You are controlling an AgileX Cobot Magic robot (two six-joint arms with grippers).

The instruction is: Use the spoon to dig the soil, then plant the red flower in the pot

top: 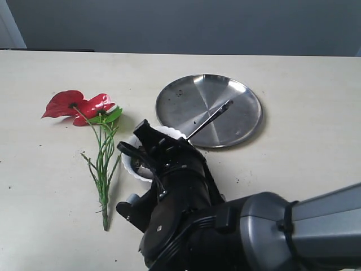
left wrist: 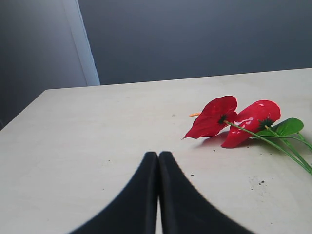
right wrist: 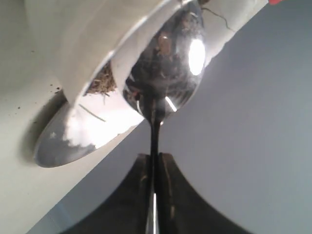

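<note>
While the right arm (top: 248, 231) reaches in from the near right and fills the near foreground of the exterior view, its wrist hangs over the white pot (top: 131, 164) and hides most of it; only the left and far parts of the scalloped rim show. The right gripper (right wrist: 155, 168) has its fingers pressed together on the handle of the spoon (right wrist: 163, 63), whose bowl points away from the wrist. In the right wrist view the spoon's bowl lies close against the pot's rim, with fibrous dark soil (right wrist: 101, 84) beside it; whether the bowl carries soil cannot be told. A steel plate (top: 210, 110) lies just beyond the pot, flecked with crumbs. The red flower (top: 84, 107) lies flat on the table (top: 293, 84) to the pot's left, blooms far, stems near. The left gripper (left wrist: 158, 163) hovers above bare table near the blooms, fingertips together and empty; it is not visible in the exterior view.
</note>
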